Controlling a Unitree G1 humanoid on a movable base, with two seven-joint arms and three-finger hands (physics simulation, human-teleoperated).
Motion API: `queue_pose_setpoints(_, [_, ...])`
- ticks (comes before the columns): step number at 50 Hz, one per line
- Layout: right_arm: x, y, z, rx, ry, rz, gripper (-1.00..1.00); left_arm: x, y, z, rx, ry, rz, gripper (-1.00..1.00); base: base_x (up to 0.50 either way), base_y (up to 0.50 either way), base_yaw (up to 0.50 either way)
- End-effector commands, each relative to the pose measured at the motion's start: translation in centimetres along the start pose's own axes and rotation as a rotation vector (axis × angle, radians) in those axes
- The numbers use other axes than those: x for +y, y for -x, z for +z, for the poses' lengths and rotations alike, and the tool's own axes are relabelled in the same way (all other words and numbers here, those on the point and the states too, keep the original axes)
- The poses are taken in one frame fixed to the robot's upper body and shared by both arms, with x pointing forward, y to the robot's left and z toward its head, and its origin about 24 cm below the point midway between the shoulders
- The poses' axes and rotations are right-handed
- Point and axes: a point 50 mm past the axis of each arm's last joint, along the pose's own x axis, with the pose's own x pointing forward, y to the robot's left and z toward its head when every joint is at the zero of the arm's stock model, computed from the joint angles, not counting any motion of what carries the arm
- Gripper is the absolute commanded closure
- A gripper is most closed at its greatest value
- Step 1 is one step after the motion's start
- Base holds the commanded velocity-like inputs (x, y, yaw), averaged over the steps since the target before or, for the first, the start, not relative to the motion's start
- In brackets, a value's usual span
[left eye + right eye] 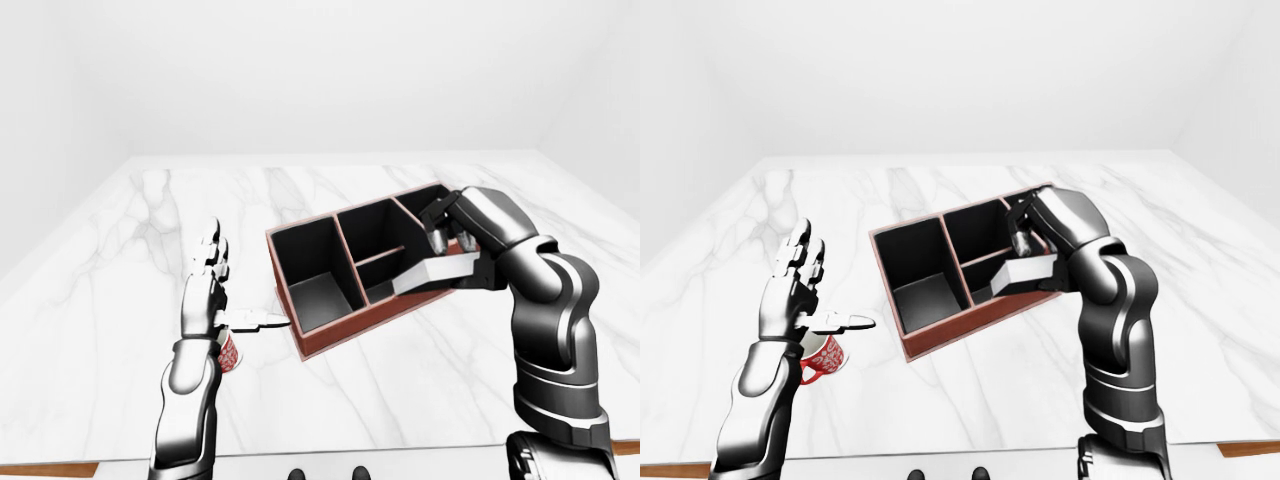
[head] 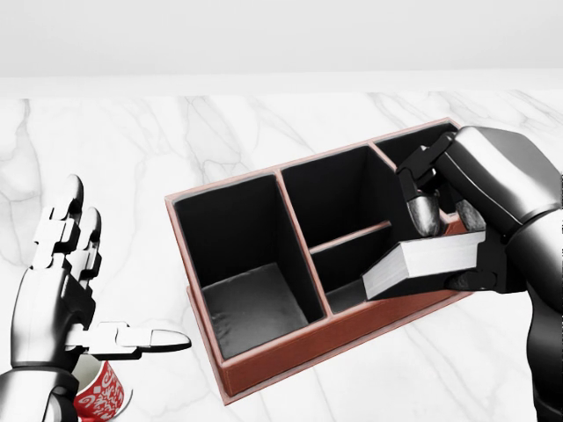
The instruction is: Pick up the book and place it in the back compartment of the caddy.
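Note:
A red-brown caddy with black compartments lies on the white marble table. My right hand is shut on a pale book, holding it flat and slightly tilted above the caddy's right part, over the small lower middle compartment. The hand hides most of the rightmost compartment. In the head view my left hand stands open at the left, fingers up and thumb out, apart from the caddy.
A red mug with white print sits under my left hand near the head view's bottom left. The table's near edge runs along the bottom of the eye views. A white wall rises beyond the far edge.

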Motion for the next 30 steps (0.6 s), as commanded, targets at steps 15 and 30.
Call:
queue_pose_setpoints(15, [-0.7, -1.2, 1.4, -0.05, 0.004, -0.017, 1.0, 0.0, 0.0, 0.0, 0.001, -0.003, -0.001, -1.0, 0.0, 0.0, 0.0])
queue_pose_setpoints(30, [-0.5, -2.2, 1.7, -0.055, -0.002, 0.003, 1.0, 0.0, 0.0, -0.3, 0.011, -0.002, -0.001, -1.0, 0.0, 0.0, 0.0])
